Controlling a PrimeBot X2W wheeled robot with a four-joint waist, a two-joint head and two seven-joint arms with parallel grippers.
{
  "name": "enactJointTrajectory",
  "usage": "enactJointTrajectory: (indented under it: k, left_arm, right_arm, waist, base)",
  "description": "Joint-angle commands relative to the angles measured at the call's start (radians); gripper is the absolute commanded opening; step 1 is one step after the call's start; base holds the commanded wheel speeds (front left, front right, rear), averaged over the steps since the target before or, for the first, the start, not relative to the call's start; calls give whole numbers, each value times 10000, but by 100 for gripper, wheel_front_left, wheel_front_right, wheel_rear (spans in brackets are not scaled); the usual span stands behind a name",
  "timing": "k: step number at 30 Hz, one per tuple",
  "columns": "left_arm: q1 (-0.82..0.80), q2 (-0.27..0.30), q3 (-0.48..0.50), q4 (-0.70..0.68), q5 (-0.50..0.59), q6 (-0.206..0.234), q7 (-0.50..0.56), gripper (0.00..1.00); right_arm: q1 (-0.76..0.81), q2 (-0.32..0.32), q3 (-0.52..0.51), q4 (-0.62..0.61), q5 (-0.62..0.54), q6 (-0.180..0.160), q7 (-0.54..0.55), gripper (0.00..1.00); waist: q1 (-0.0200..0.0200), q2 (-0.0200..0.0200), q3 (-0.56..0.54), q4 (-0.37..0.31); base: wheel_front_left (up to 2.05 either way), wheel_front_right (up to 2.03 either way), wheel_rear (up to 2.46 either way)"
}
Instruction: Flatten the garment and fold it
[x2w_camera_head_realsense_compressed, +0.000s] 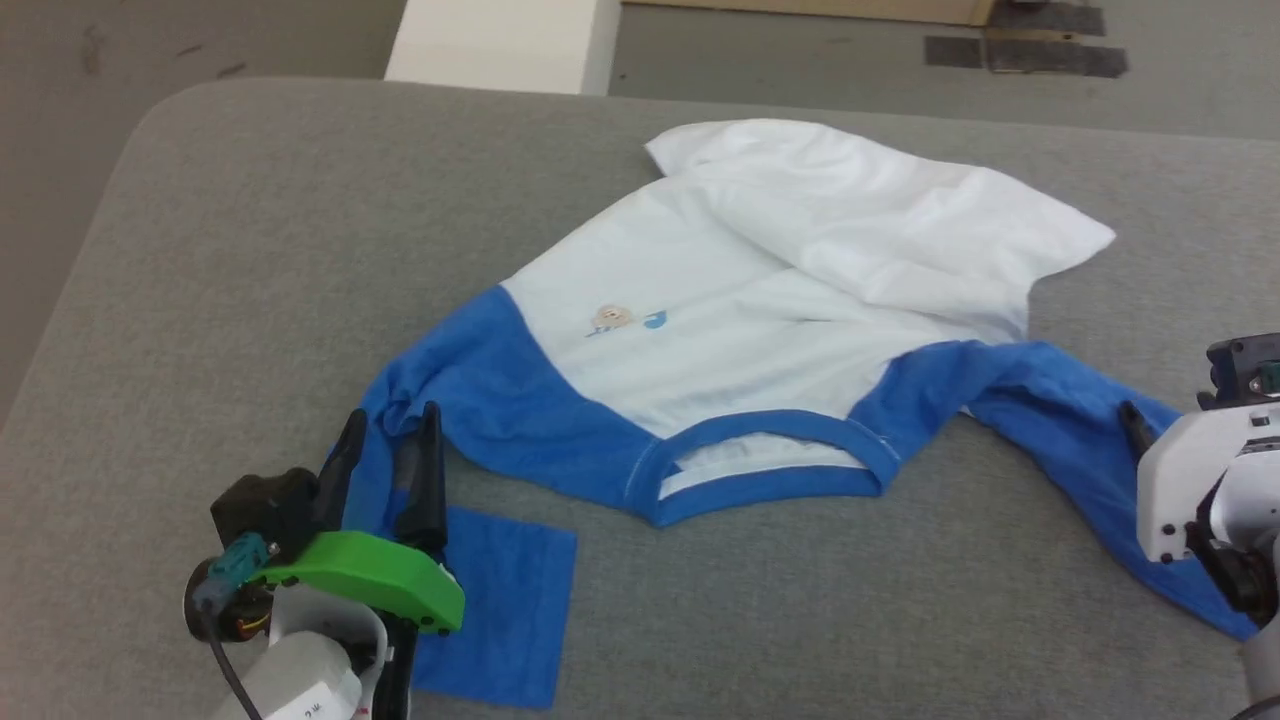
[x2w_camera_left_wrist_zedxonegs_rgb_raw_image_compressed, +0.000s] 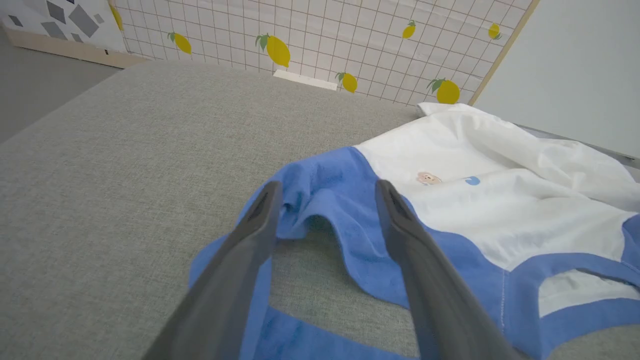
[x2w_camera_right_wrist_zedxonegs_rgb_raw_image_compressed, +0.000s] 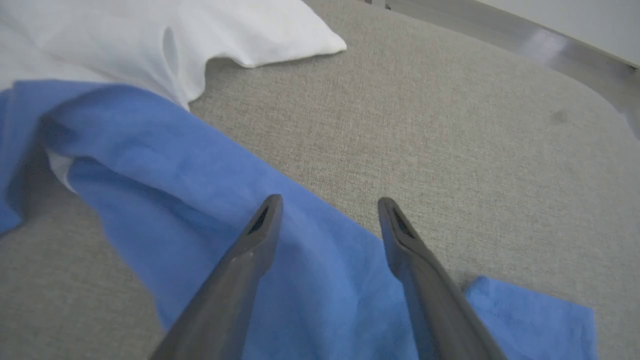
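Left gripper (x2w_camera_left_wrist_zedxonegs_rgb_raw_image_compressed: 327, 185) and right gripper (x2w_camera_right_wrist_zedxonegs_rgb_raw_image_compressed: 330, 200) gape over the garment (x2w_camera_head_realsense_compressed: 720, 340), whose doubled-over hem hides cloth.

Head cam looks down from high across the grey fabric tabletop (x2w_camera_head_realsense_compressed: 250, 250). Wrist cams sit low and close, skimming outward over it. All three share the white-bodied, blue-sleeved cloth shirt (x2w_camera_head_realsense_compressed: 760, 330).
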Motion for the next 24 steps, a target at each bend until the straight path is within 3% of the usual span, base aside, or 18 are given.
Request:
enactJointTrajectory:
  k: [1,7,8,9,10,11,19,24]
  left_arm:
    - [198,-207,262,-52,341,-159,-42,100]
    - [313,-808,1058,-58,1314,-815,-44,100]
    - [324,-869,1131,-31,1431,-894,-44,100]
    - [335,-956,1220,3,1543,-978,-44,100]
    - [336,-1023,1303,55,1606,-1069,-44,100]
    - [336,-1091,1398,134,1689,-1179,-44,100]
    - [457,-1500,1895,656,2149,-1719,-45,100]
    - [873,-1586,2182,782,2333,-1778,-45,100]
  right_arm:
    - [-213,-267,168,288,198,-15,295,100]
    - [-452,-987,900,1107,999,-15,1731,100]
    - [-459,-1022,1010,1186,1195,-15,2030,80]
    - [-462,-1079,1169,1238,1400,-15,2373,31]
    - [-450,-1141,1373,1231,1583,-15,2642,7]
    - [-452,-1241,1493,1196,1756,-15,2896,0]
    - [-427,-1480,1158,-212,1882,-15,1426,0]
    - [1099,-1558,914,-2500,1970,-15,1533,0]
  waist:
    - [0,0,328,414]
    - [0,0,536,546]
    - [0,0,547,532]
    - [0,0,556,515]
    - [0,0,561,498]
    - [0,0,560,469]
    - [0,0,80,229]
    - [0,0,-498,-59]
  base:
    - [0,0,0]
    - [0,0,0]
    - [0,0,0]
    - [0,0,0]
    - [0,0,0]
    - [0,0,0]
    - [0,0,0]
    - [0,0,0]
